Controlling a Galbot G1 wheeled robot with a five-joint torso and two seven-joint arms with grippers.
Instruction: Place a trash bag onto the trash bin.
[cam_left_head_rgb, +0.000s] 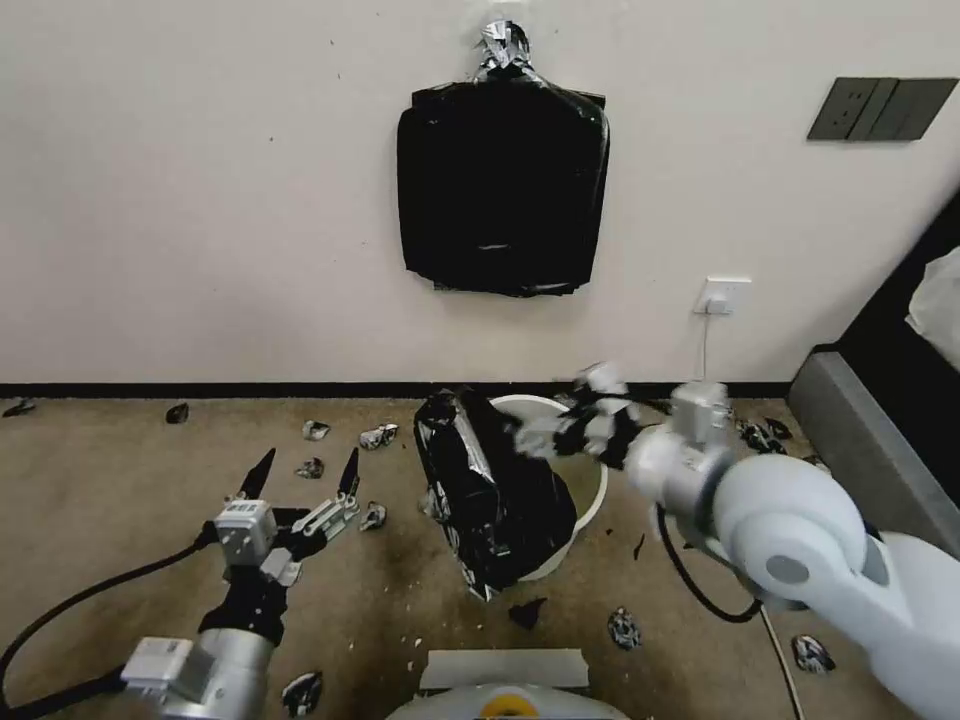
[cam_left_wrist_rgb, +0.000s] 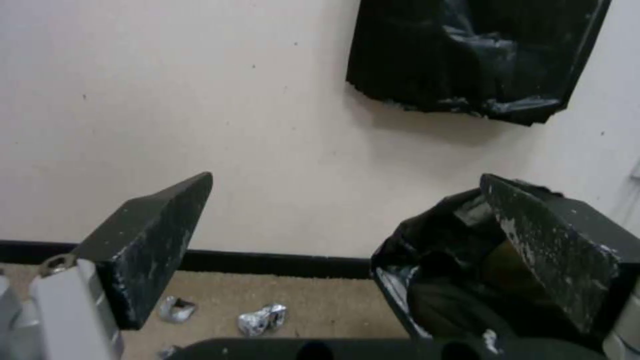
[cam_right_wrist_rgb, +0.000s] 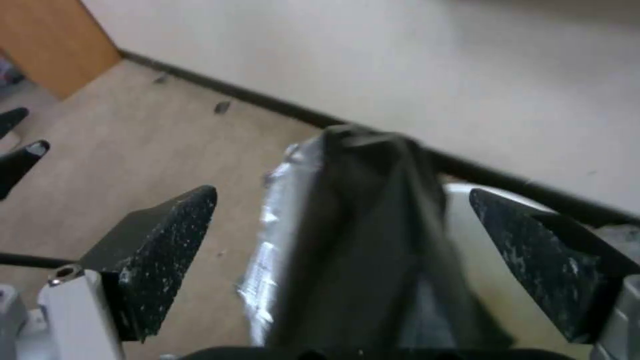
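Note:
The trash bin (cam_left_head_rgb: 592, 500) stands on the carpet near the wall, its cream rim showing at the back and right. The glossy black trash bag (cam_left_head_rgb: 490, 495) is draped over the bin's left side and hangs down its wall, rumpled. My right gripper (cam_left_head_rgb: 545, 432) reaches over the bin from the right. In the right wrist view it (cam_right_wrist_rgb: 343, 194) is open, with a raised fold of the bag (cam_right_wrist_rgb: 360, 250) standing between its fingers and the bin (cam_right_wrist_rgb: 467, 215) behind. My left gripper (cam_left_head_rgb: 310, 458) hovers open left of the bin. From its wrist it (cam_left_wrist_rgb: 347, 176) sees the bag (cam_left_wrist_rgb: 447, 285) beside one finger.
A thick bundle of black bags (cam_left_head_rgb: 502, 185) hangs on the wall above the bin. Small black scraps (cam_left_head_rgb: 378, 436) litter the carpet around it. A wall socket with a cable (cam_left_head_rgb: 722, 295) and grey furniture (cam_left_head_rgb: 870, 450) lie to the right. My base (cam_left_head_rgb: 505, 690) is just in front.

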